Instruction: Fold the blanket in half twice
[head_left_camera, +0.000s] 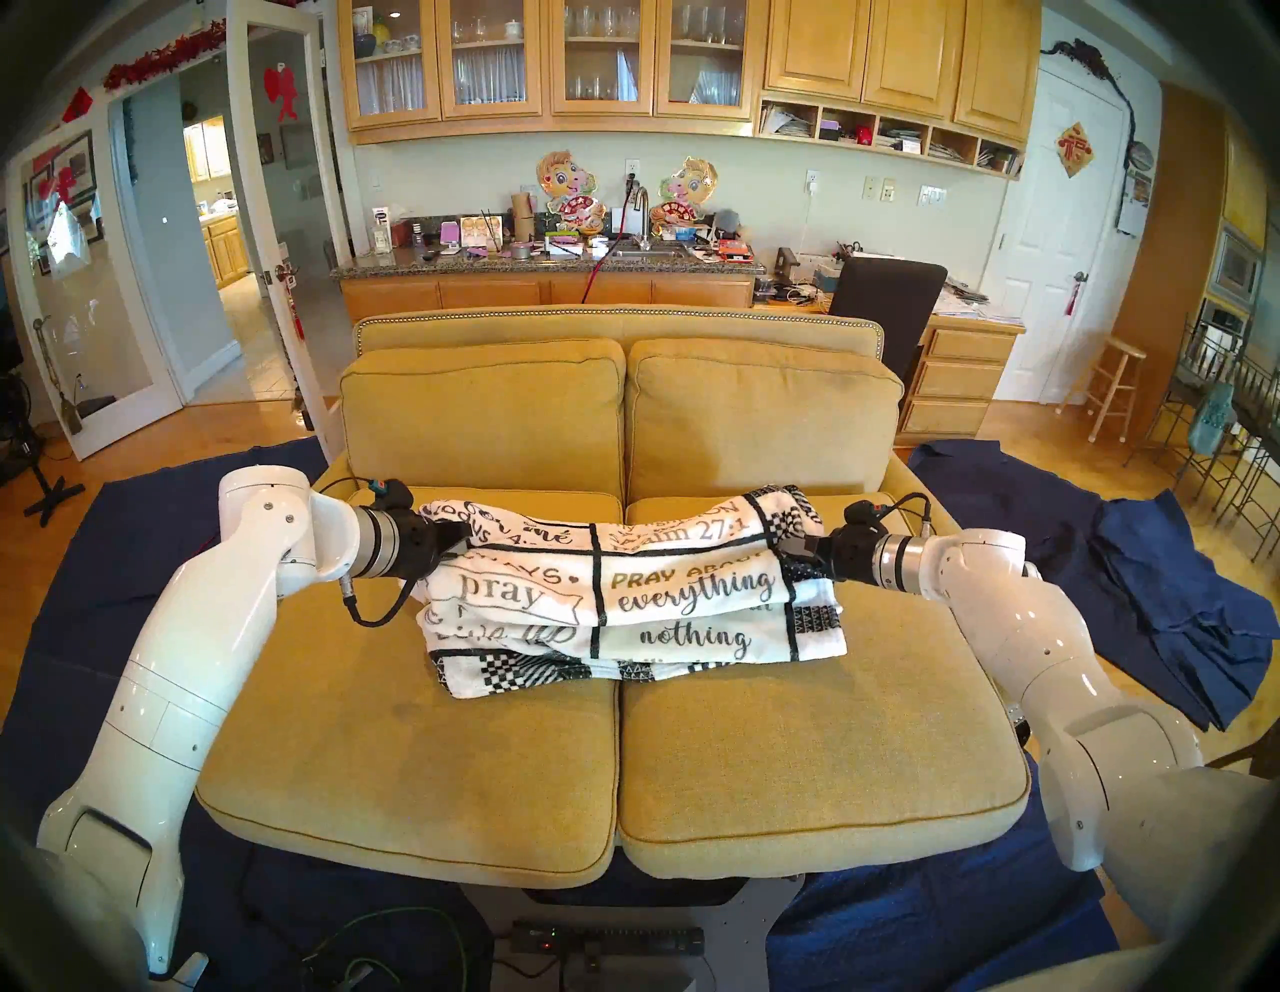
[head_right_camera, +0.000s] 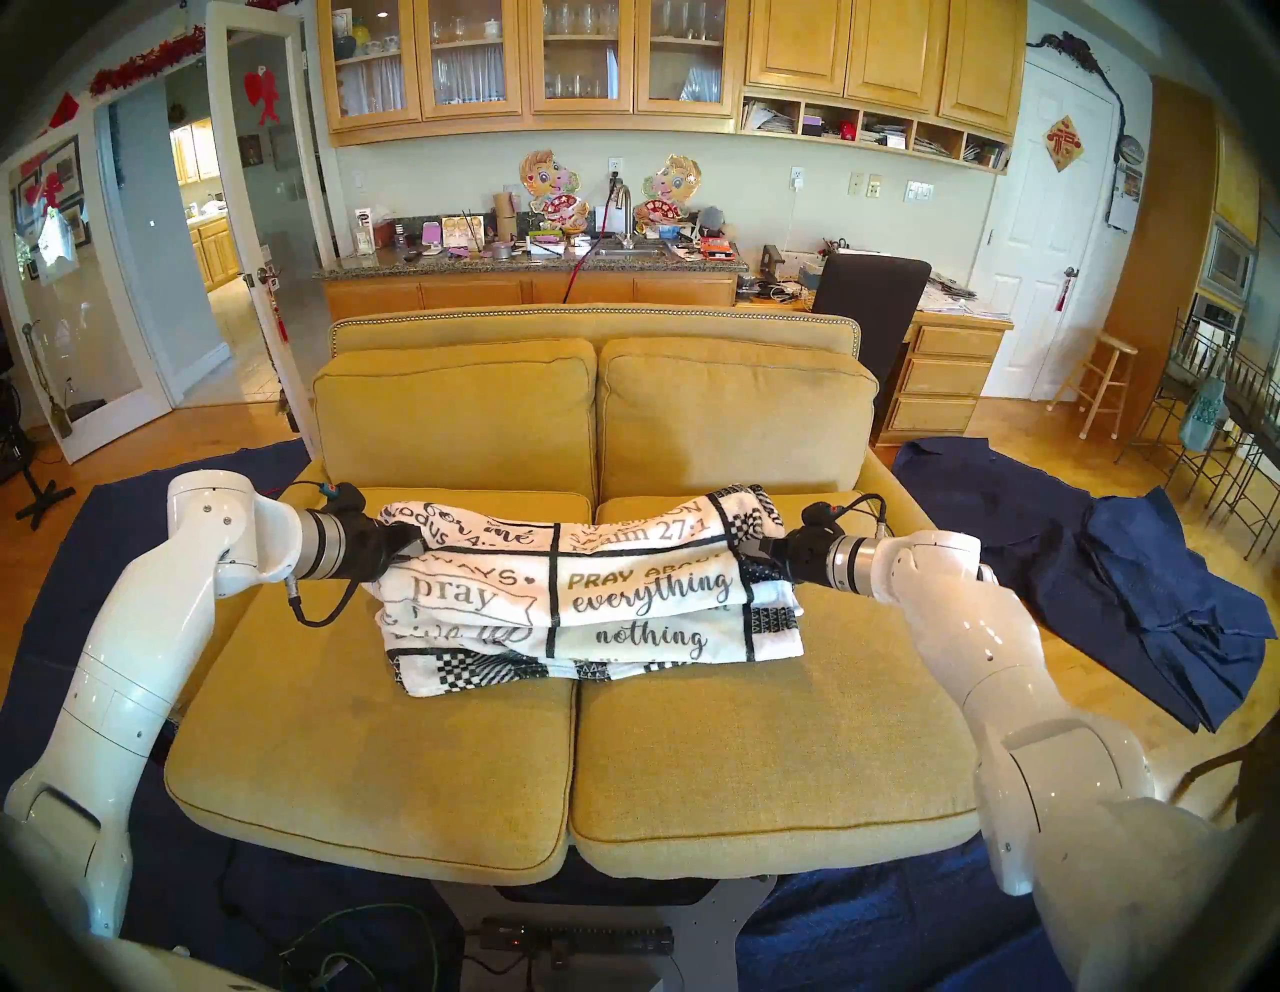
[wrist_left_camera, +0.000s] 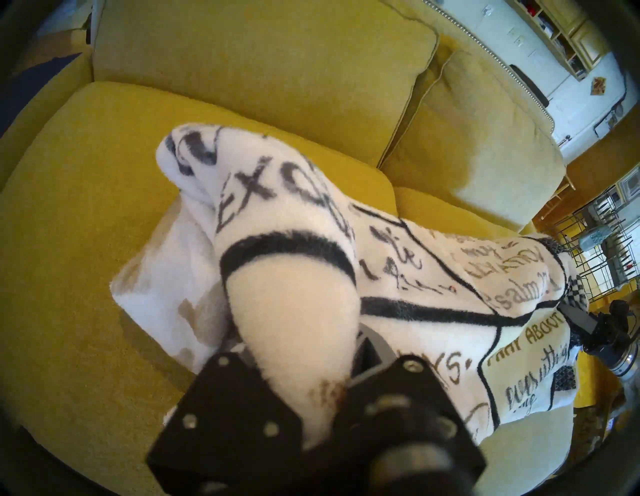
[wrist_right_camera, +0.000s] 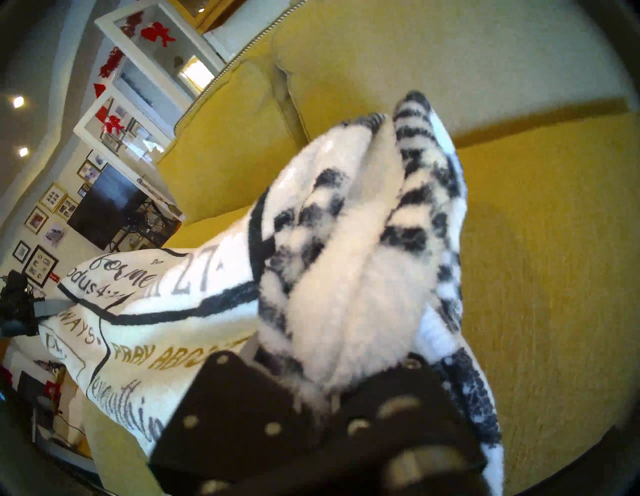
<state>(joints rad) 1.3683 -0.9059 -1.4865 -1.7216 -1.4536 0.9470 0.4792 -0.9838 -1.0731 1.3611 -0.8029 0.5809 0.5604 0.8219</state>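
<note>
Your left end effector (head_left_camera: 454, 539) and right end effector (head_left_camera: 803, 548) are both clamped on the blanket (head_left_camera: 623, 596), mid-frame on the sofa (head_left_camera: 796, 748), its two ends held so you can fold it.

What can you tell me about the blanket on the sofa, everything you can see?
The blanket is soft white fleece with black grid lines, black and gold lettering and a checkered border. It lies bunched in layers across the yellow sofa seat. The left gripper and right gripper each pinch one end, lifting its upper layer.
</note>
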